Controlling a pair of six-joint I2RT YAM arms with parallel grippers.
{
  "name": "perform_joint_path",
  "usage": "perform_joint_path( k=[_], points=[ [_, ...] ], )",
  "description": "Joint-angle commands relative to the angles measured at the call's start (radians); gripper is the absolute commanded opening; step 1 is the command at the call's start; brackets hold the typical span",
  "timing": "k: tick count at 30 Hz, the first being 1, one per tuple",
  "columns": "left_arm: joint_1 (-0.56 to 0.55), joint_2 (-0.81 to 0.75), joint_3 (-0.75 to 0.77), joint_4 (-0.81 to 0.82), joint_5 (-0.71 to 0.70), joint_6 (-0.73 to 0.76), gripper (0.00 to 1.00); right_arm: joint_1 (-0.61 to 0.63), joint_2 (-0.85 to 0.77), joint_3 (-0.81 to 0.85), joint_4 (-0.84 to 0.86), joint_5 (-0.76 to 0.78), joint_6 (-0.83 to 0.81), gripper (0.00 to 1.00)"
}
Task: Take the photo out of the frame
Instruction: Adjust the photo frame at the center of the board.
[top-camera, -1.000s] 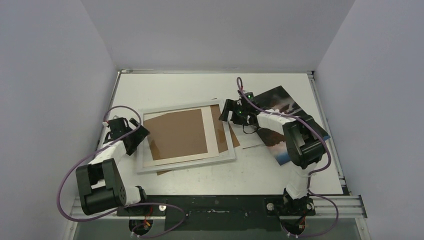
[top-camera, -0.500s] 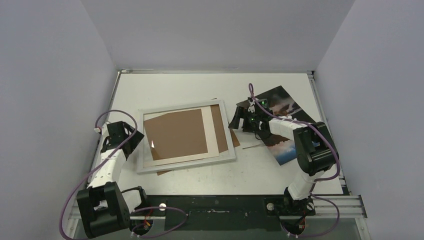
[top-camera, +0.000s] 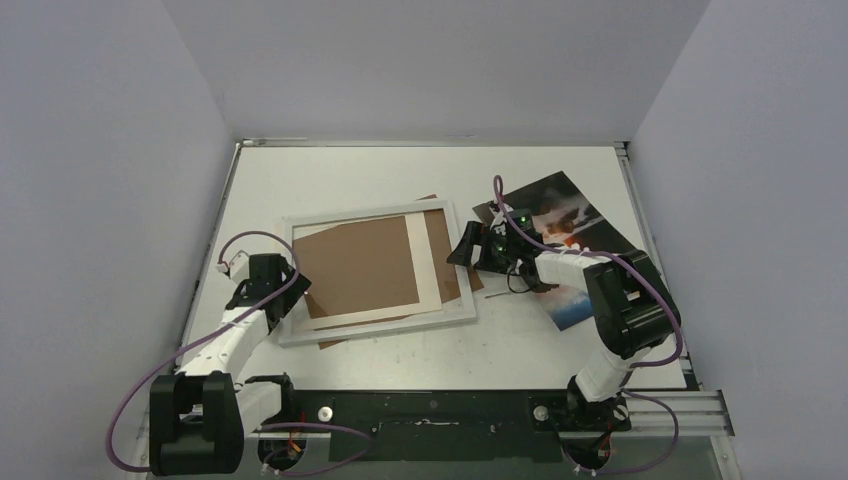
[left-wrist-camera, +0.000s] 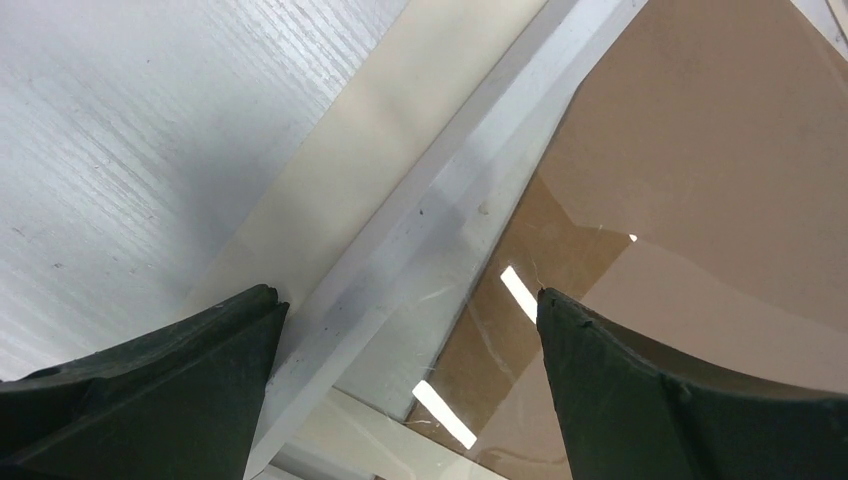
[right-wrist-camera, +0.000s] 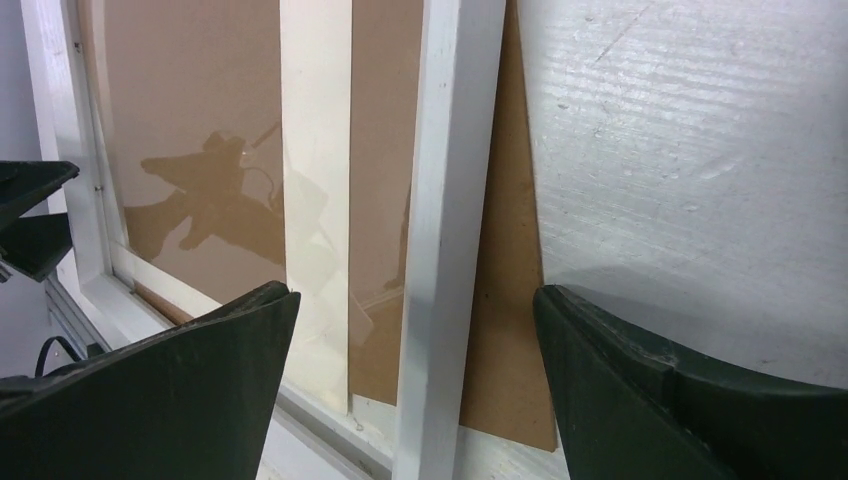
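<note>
The frame (top-camera: 380, 327) lies flat at the table's centre, a narrow white border around a brown board (top-camera: 360, 265) and a cream mat (top-camera: 425, 262). The photo (top-camera: 556, 203), a dark print with an orange glow, lies on the table to the right, outside the frame and partly under my right arm. My left gripper (top-camera: 288, 291) is open, its jaws straddling the frame's left border (left-wrist-camera: 430, 230). My right gripper (top-camera: 463, 250) is also open, straddling the frame's right border (right-wrist-camera: 445, 200). Neither holds anything. In the wrist views the left gripper (left-wrist-camera: 405, 300) and right gripper (right-wrist-camera: 410, 295) sit low over the frame.
A brown board sticks out from under the frame at its right side (right-wrist-camera: 510, 300) and near edge (top-camera: 335, 343). The white table (top-camera: 330, 175) is boxed in by grey walls on three sides. A black rail (top-camera: 430, 410) with the arm bases runs along the near edge.
My left gripper has swung in to the frame's left border. My right gripper has shifted toward the near edge along the frame's right border. Both jaws stayed open.
</note>
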Motion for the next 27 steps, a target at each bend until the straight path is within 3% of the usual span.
perform_joint_path(
  k=[1, 7, 16, 20, 27],
  points=[
    [-0.115, 0.034, -0.066, 0.076, 0.182, -0.204, 0.97, 0.091, -0.022, -0.07, 0.039, -0.142, 0.171, 0.9],
    [-0.176, 0.049, -0.022, 0.096, 0.216, -0.247, 0.97, 0.0, -0.034, -0.023, -0.02, -0.152, 0.141, 0.9],
    [-0.236, 0.115, 0.013, 0.186, 0.227, -0.295, 0.97, 0.006, 0.016, 0.034, -0.012, -0.136, 0.143, 0.9],
    [-0.211, 0.245, 0.071, 0.26, 0.254, -0.261, 0.97, 0.005, 0.053, 0.097, -0.053, -0.112, 0.141, 0.92],
    [-0.214, 0.486, 0.25, 0.363, 0.3, -0.234, 0.97, 0.037, 0.015, -0.011, 0.078, -0.053, 0.263, 0.92]
  ],
)
